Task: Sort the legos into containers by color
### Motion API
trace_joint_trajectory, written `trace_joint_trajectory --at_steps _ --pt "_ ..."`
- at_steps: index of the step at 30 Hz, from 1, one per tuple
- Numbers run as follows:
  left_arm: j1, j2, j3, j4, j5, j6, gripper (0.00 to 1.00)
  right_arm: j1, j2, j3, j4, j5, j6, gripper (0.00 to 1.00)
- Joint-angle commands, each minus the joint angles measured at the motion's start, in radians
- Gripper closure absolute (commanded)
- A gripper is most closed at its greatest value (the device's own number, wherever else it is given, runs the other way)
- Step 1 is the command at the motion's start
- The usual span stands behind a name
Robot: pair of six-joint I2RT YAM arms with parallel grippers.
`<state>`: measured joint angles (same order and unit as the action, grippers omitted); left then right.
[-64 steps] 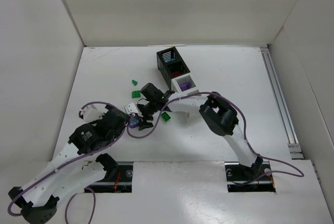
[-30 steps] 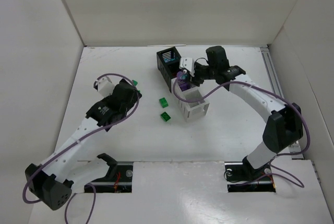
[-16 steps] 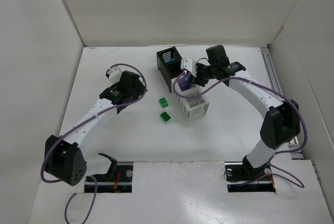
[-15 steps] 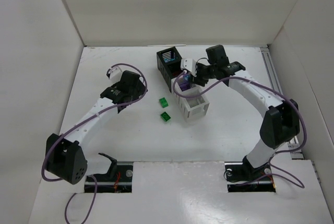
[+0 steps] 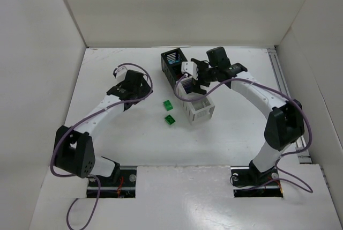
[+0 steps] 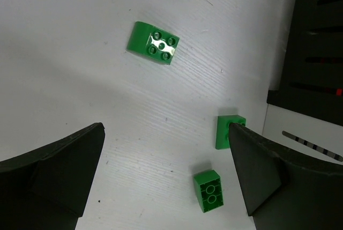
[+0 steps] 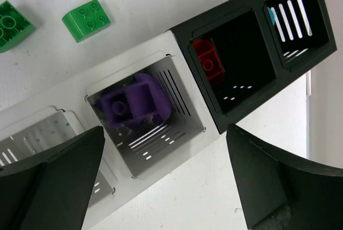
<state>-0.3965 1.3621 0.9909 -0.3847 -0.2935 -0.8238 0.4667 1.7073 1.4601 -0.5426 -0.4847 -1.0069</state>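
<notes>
Legos first: the green legos (image 6: 154, 44) are the ones loose on the worktop (image 6: 64, 69). I count four in my left wrist view: a curved-top one out ahead, a sliver at the top edge, and two nearer the containers (image 5: 199, 113), one of them just beside a finger. Inside the row, a purple lego (image 7: 133, 104) sits in a white bin, a bit blurred. A red lego (image 7: 208, 61) is in the black bin next door, and there's a sliver of cyan in the far black one. The end white bin (image 7: 48, 131) shows nothing in it, so I judge that's where green goes.

My right hand (image 7: 163, 128) hangs over the purple bin, fingers wide apart and gripping nothing. My left hand (image 6: 165, 128) hovers above the greens, fingers also spread wide and empty.

Now the worries. No green brick sits squarely between the left fingers, so closing here would likely catch air. It could also clip the one beside the finger and skate it away from the bin wall. The curved brick looks likely to slip out of a pinch on its rounded face. The bins are joined and small, so a slightly off release puts green in with purple. And with the right arm parked over the row, carrying a brick in from the left risks a bump between the two arms.
</notes>
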Motion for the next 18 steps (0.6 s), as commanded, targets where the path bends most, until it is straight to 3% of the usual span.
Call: trace_joint_trajectory --at_steps 1,8,12,18 --pt "0.014 0.037 0.032 0.043 0.016 0.038 0.0 0.009 -0.084 0.029 0.038 0.006 0.007 0.0" --pt "0.079 0.15 0.061 0.053 0.053 0.049 0.0 -0.039 -0.325 -0.105 0.17 0.115 0.123 0.0" --pt "0.114 0.219 0.081 0.043 0.071 -0.073 0.02 -0.074 -0.477 -0.226 0.24 0.153 0.18 0.0" --pt "0.134 0.354 0.135 0.066 0.126 -0.261 0.05 -0.094 -0.554 -0.287 0.254 0.185 0.189 0.0"
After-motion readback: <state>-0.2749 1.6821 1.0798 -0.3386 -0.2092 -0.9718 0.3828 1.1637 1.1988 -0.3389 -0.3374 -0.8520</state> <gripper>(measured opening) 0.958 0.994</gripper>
